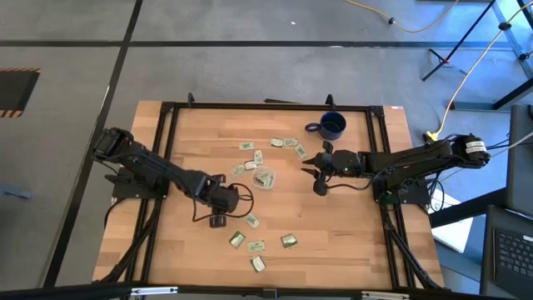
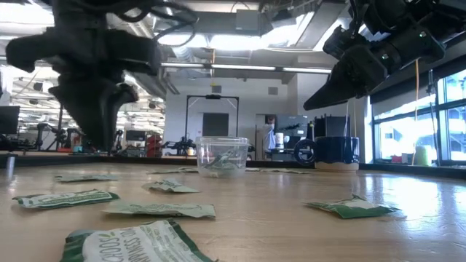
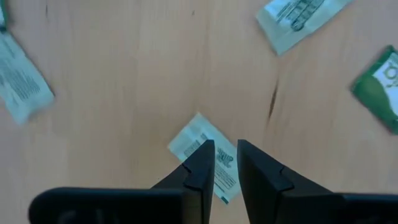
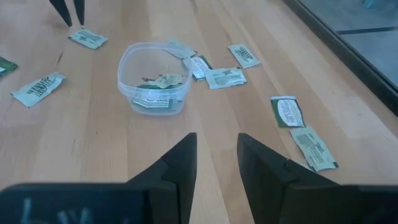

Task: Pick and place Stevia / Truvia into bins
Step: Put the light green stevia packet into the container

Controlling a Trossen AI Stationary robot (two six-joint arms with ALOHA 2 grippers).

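Sachet (image 3: 208, 157) under left end effector (image 3: 225, 163) judged light, thin, floppy paper lying flat on surface (image 3: 124, 74); fingers slightly apart, empty; pinch mid-body.

Floor (image 1: 250, 67): grey, crossed by dark lines, around the wooden table (image 1: 333, 225).
Cable (image 1: 400, 21): yellow, lying on the floor beyond the table's far edge.
Tripod legs (image 1: 454, 54): dark, on the floor past the table's far right corner.
Ceiling lights (image 2: 240, 40): bright strips above the room behind the table.
Windows (image 2: 437, 109): daylit, right of the table in the low view.
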